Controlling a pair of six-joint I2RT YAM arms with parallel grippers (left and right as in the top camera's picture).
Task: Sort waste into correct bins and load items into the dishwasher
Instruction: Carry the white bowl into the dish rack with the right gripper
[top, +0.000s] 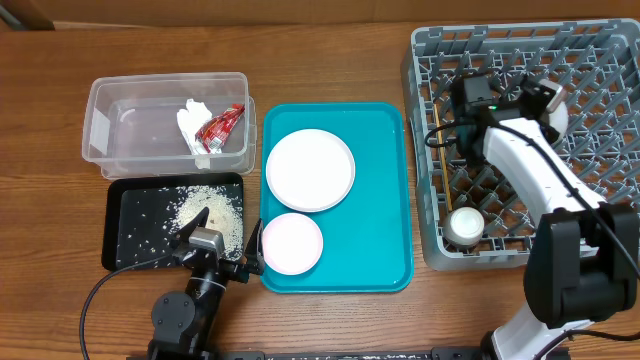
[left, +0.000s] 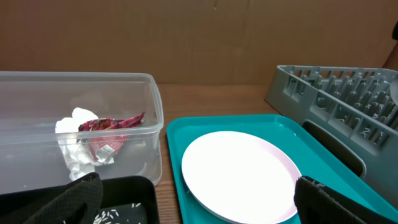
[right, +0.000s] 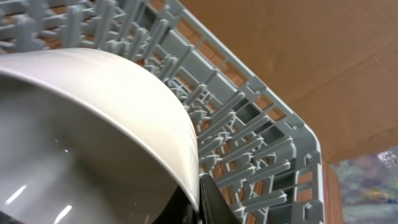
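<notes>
R fingers pinched on rim of grey-white bowl; one dark finger shows vs. the outer wall. Bowl is tipped on edge among the pegs of the grey dish rack, in the rack's far half per overhead view. Small white cup sits in rack's near-left corner.

L fingers spread wide, holding nothing, well above right edge of black tray, just beside teal tray. Rice heaped on black tray w/ loose grains scattered round it. Clear tub just behind holds napkin + red wrapper, touching. Large plate and smaller pinkish plate lie flat on teal tray, just beside each other. All on wood table.
</notes>
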